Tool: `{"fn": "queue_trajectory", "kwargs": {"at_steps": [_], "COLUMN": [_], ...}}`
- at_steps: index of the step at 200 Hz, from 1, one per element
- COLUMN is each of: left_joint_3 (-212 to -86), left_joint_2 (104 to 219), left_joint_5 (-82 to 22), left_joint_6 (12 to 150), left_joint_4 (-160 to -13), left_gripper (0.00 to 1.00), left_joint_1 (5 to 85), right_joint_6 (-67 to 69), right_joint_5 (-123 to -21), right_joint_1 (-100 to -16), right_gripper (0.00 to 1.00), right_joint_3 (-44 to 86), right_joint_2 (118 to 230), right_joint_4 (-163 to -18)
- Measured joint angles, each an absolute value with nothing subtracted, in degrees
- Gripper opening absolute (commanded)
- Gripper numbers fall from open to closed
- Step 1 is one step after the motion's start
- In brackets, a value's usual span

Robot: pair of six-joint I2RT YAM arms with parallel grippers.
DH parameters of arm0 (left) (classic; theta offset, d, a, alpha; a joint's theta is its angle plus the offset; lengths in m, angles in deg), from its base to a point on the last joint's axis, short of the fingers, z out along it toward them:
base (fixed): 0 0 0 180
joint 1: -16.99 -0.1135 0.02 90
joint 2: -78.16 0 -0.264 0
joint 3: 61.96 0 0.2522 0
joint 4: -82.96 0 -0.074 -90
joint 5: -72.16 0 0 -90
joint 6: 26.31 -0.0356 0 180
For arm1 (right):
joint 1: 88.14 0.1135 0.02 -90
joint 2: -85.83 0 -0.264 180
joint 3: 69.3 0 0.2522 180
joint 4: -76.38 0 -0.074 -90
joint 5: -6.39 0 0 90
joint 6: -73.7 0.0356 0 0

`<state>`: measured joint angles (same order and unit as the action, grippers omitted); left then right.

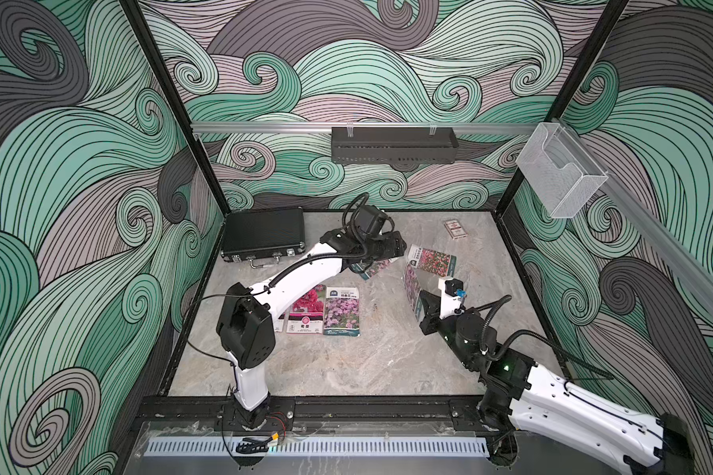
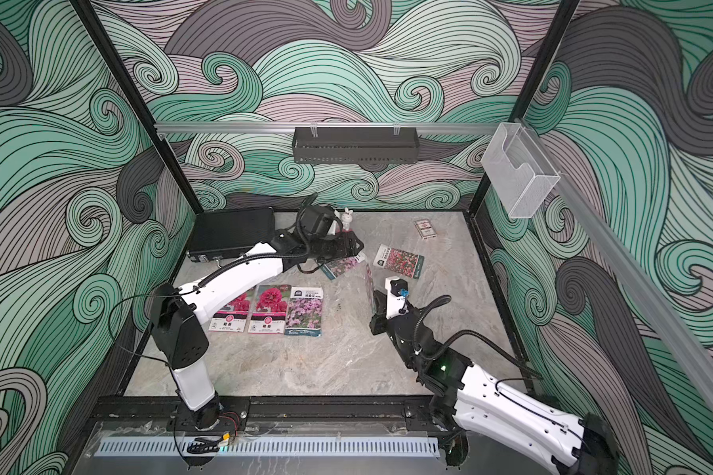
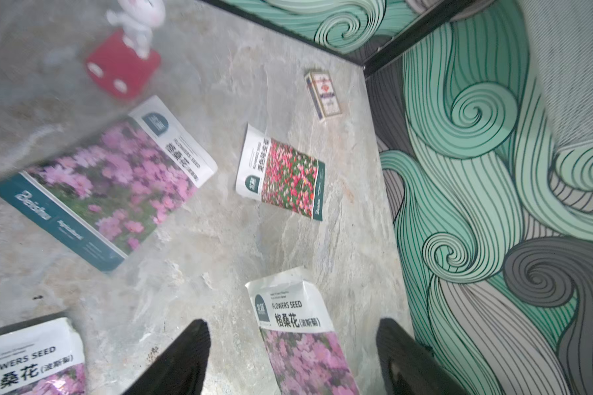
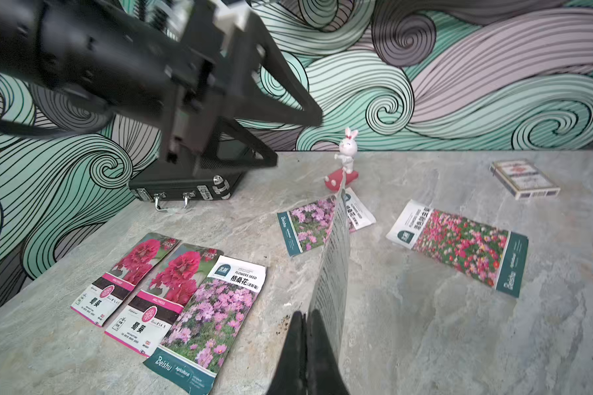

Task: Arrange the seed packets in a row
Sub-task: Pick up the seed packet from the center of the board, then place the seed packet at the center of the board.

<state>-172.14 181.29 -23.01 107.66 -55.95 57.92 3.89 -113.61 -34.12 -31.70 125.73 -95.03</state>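
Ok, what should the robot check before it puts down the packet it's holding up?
1. Right jaws shut on held packet: ok.
2. Table free beside the row: ok.
3. Held packet flat: not ok, it stands on edge.
4. Left jaws open and empty, away from that spot: ok.
5. All six in the row: not ok; three are, while the loose purple packet and red packet lie apart.

A robot lab cell: left arm [image 1: 301,273] and right arm [image 1: 573,411] bolted at a counter [image 1: 346,362], closed in by wave-printed walls [image 1: 387,82].
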Motion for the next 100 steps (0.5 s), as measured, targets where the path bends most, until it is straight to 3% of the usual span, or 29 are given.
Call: {"fn": "queue_trajectory", "kwargs": {"at_steps": [100], "left_joint_3": [-160.4], "left_joint_2": [173.1], "left_joint_5": [-20.1], "left_joint_6": [106.2], "left_joint_4": [-57.2], "left_gripper": [0.78], "left_joint_1": [55.9], "right_joint_6": [37.9], "right_joint_5": [-109.7], "right_joint_1": [-34.2], "right_gripper": [0.00], "right_joint_3": [-31.6], "right_joint_2": [141.2], "right_joint_4": [-93.5]}}
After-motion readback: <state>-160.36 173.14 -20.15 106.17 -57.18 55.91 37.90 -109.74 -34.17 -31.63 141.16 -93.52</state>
